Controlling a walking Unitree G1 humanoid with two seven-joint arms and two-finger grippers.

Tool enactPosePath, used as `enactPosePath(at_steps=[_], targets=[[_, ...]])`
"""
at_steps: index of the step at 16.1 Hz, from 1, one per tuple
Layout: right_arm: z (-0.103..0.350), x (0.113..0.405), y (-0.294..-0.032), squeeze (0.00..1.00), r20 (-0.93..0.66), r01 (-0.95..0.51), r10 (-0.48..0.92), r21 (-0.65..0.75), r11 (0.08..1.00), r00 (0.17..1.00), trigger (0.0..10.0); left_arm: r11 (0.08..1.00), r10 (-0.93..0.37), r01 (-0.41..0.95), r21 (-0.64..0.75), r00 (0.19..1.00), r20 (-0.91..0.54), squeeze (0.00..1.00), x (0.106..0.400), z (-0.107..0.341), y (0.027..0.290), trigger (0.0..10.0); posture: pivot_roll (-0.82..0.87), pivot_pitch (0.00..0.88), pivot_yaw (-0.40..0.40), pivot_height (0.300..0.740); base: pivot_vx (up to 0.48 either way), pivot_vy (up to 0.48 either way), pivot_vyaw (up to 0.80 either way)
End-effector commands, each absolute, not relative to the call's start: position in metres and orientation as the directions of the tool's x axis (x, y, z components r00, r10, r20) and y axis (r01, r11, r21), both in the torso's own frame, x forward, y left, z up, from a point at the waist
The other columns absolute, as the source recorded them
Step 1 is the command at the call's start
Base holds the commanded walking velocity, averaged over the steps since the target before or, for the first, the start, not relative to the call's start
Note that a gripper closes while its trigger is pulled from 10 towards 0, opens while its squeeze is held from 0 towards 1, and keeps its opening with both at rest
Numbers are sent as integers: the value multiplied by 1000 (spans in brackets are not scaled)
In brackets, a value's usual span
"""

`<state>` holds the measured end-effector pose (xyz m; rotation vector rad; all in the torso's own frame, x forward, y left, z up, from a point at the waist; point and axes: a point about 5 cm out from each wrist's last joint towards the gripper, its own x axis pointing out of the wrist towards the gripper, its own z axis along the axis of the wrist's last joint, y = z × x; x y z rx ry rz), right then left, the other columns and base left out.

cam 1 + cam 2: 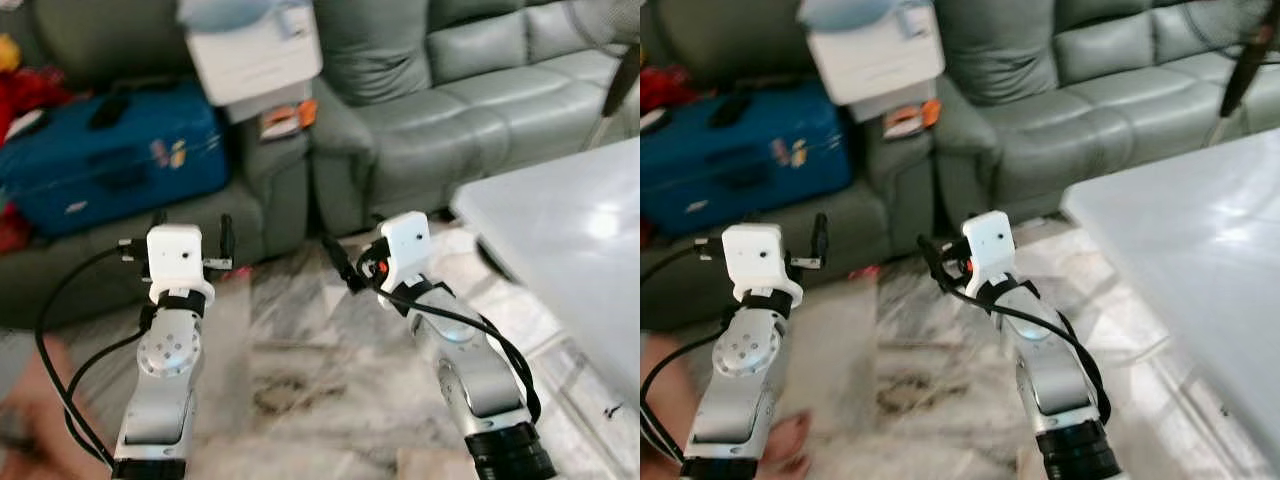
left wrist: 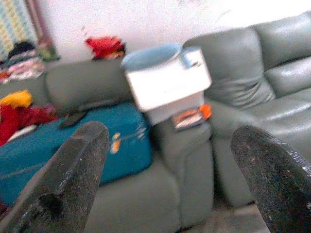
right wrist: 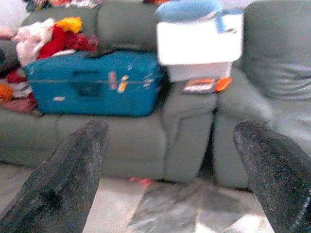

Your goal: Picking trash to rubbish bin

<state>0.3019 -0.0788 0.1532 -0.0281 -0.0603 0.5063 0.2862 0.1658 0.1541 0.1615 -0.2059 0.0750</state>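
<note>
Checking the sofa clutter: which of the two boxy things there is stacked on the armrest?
The white container sits on the armrest. The blue suitcase lies on the seat cushion beside it.

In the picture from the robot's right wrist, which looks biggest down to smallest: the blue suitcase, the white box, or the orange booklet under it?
1. Blue suitcase, the largest.
2. White box, clearly smaller.
3. Orange booklet, the smallest.
All three sit on the sofa at a similar depth, so the order looks reliable.

no text legible, stickers blurred
</note>
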Motion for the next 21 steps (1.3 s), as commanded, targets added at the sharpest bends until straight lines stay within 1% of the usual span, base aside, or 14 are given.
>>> enactPosePath(at_steps=[1,5,6,11,14,21], targets=[[155,302,-81,0,58,-484,487,-55,873,872,10000,986,45,-77,147,976,212,0,286,155,162,10000,9,36,30,740,0,0,800],[156,303,-81,0,64,-487,489,-47,872,870,10000,987,35,-68,146,975,218,0,286,156,161,10000,9,30,28,740,187,0,800],[156,303,-81,0,66,-488,490,-45,872,869,10000,988,35,-66,141,976,216,0,286,155,161,10000,9,30,28,740,244,0,0],[156,303,-80,0,71,-492,493,-38,870,867,10000,989,47,-76,125,974,222,0,287,155,159,10000,10,26,29,740,0,0,0],[156,302,-79,0,75,-496,497,-39,868,864,10000,991,19,-48,125,974,226,0,285,156,157,10000,12,30,31,740,0,0,0],[158,299,-76,0,95,-521,522,-42,853,847,10000,994,-5,-21,111,975,223,0,285,155,154,10000,12,30,32,740,416,0,0]])
